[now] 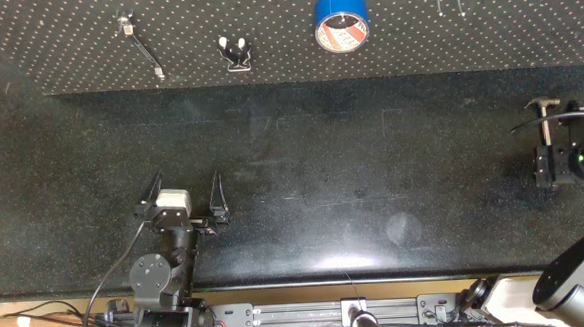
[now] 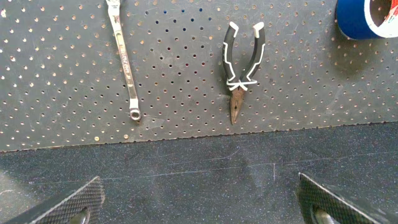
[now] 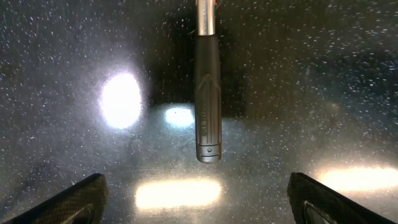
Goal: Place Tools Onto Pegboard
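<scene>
My right pincer, fingers apart at the frame's bottom corners, hangs above the hammer handle at centre. I judge this the grasping step. Next I must descend, straddle the handle and close.

worktop: black, speckled | rail: along near edge | cable: loose, left

one wrench, one pliers, one tape roll (blue), one hammer

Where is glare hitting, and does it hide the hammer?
Right wrist view: bright reflections on the worktop around the hammer, itself readable. Top view: pale sheen near the front edge. Left wrist view: even light, pliers and wrench crisp.
</scene>
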### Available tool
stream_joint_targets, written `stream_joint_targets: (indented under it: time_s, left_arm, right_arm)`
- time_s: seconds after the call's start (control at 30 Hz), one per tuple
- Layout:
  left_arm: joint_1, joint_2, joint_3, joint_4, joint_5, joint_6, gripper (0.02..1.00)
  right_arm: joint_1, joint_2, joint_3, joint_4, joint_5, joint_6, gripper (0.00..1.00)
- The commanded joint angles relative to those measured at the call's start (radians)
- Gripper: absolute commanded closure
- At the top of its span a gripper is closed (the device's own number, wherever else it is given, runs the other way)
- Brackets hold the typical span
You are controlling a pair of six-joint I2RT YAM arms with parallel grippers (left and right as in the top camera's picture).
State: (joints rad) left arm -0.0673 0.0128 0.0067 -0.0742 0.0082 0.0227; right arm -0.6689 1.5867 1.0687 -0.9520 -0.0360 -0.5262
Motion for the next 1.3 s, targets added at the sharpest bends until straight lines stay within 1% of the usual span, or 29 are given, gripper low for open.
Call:
stream_joint_targets:
  time_s: [0.03,0.2,0.37,1.2,1.23,1.27,1.3]
  left_arm:
    - [-0.003,-0.010,-0.001,-0.007,0.004,0.009,0.023]
    - [-0.003,-0.010,-0.001,-0.008,0.004,0.009,0.023]
    - [-0.003,-0.010,-0.001,-0.008,0.004,0.009,0.023]
    - [-0.003,-0.010,-0.001,-0.008,0.004,0.009,0.023]
    - [-0.003,-0.010,-0.001,-0.008,0.004,0.009,0.023]
    - [-0.003,-0.010,-0.001,-0.008,0.004,0.009,0.023]
    - [-0.003,-0.010,-0.001,-0.008,0.004,0.009,0.023]
  right_arm:
    - [-0.007,0.061,-0.005,0.019,-0.003,-0.068,0.060]
    - [-0.006,0.108,-0.005,0.061,-0.003,-0.105,0.060]
    - [0.002,0.108,-0.005,0.108,-0.002,-0.116,0.060]
    - [0.012,0.196,-0.005,0.154,-0.010,-0.115,0.064]
    - [0.012,0.196,-0.005,0.155,-0.010,-0.115,0.288]
    - [0.012,0.196,-0.005,0.155,-0.010,-0.115,0.533]
    - [0.012,0.196,-0.005,0.154,-0.010,-0.115,0.647]
